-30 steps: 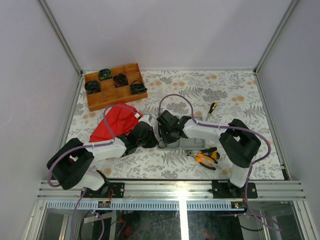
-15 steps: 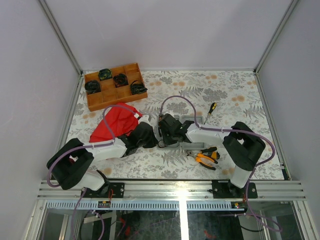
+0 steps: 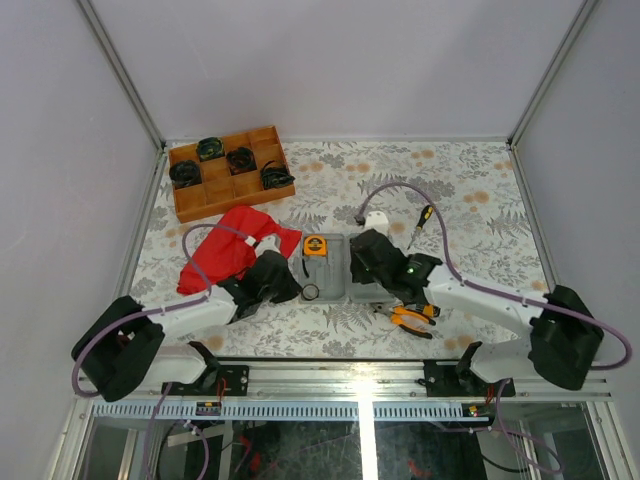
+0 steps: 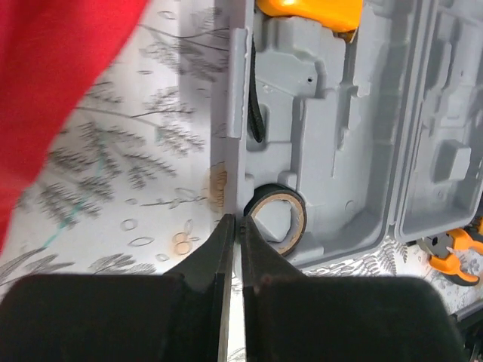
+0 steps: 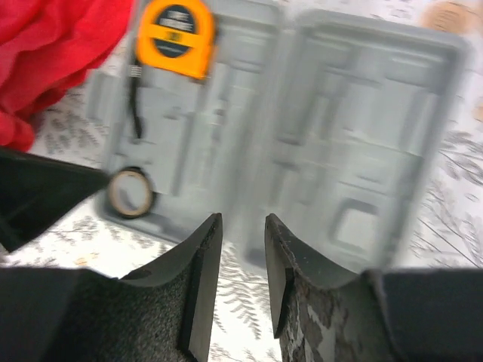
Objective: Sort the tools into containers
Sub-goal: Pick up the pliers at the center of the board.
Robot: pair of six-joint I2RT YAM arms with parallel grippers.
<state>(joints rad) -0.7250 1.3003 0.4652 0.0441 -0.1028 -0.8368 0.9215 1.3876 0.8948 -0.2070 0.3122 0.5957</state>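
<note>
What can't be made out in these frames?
- Top external: the right half of the flat grey plastic hinged tool case is hidden under the right arm.
- Left wrist: the orange tape measure is cut off by the top edge, the orange-and-black pliers by the right edge.
- Right wrist: motion blur smears the case's moulded recesses.

Open grey tool case (image 4: 339, 151) holds an orange tape measure (image 4: 309, 11) at its far end and a tape roll (image 4: 276, 219) in its near-left corner, where the left gripper (image 4: 234, 241) sits closed; red cloth (image 4: 53, 75) lies left, pliers (image 4: 453, 253) near right.
</note>
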